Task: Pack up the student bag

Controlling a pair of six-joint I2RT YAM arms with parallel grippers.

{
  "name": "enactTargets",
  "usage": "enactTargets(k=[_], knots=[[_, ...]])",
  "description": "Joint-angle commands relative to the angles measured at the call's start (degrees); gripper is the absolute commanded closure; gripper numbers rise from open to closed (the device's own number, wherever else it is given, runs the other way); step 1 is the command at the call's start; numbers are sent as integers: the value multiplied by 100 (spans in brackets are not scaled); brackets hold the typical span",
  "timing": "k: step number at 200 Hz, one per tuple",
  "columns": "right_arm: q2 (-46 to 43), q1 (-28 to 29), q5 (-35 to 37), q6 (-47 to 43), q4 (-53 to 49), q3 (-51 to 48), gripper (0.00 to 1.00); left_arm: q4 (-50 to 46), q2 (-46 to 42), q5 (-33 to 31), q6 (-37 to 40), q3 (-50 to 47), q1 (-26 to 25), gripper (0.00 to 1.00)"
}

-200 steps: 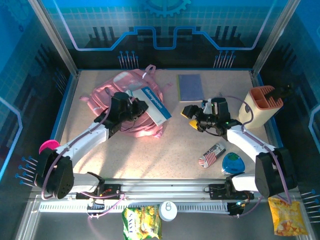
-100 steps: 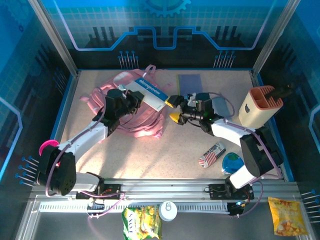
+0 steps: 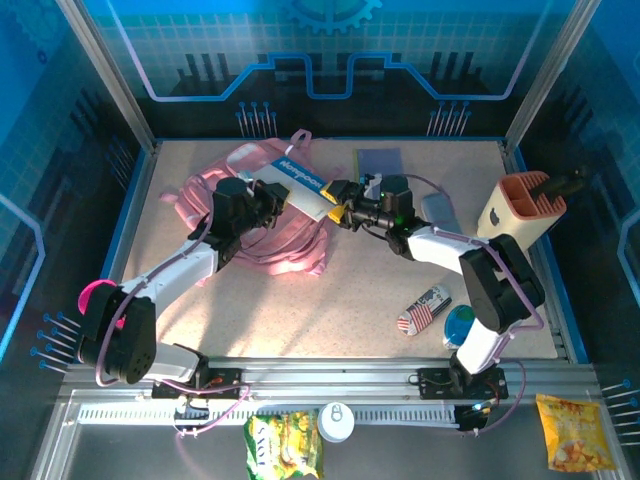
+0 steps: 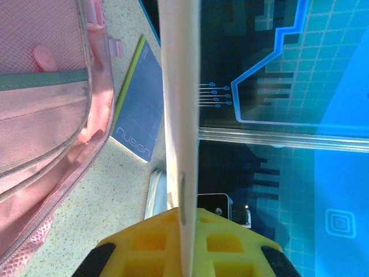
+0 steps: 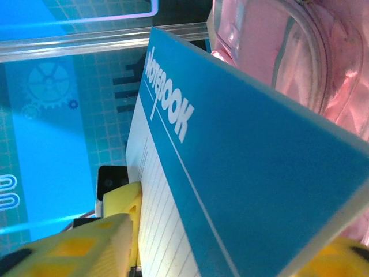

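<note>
The notebook (image 3: 304,184), clamped in the left gripper's (image 3: 270,196) jaws at upper centre, should be steadied over the student bag (image 3: 243,160). The right gripper's (image 3: 338,200) straddling jaws do not grip it yet.

- A robot lab cell (more demo booth than workshop): blue panels (image 3: 330,50) printed with gears and circuit lines wall it in.
- Metal posts (image 3: 103,70) frame a speckled worktop (image 3: 300,300).
- Left arm (image 3: 170,275) and right arm (image 3: 440,242) are bolted to a rail (image 3: 330,375) at its near edge.
</note>
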Motion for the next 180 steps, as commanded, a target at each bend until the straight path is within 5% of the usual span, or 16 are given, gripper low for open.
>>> enactTargets(k=[1, 20, 59, 106, 180], knots=[[57, -23, 12, 106, 410, 38, 57, 151, -37, 40, -61, 96, 69, 100], [20, -87, -8, 12, 343, 14, 74, -28, -71, 9, 33, 103, 70, 94], [-392, -297, 70, -634, -320, -75, 100, -1313, -246, -278, 896, 403, 93, 58], [-1314, -675, 503, -1735, -1570, -295, 100, -3255, 5, -704, 3085, 1088, 72, 26], [-2256, -1058, 1167, -2644, -3070, -394, 100, -4790, 1034, -1404, 5632, 2176, -382, 19]])
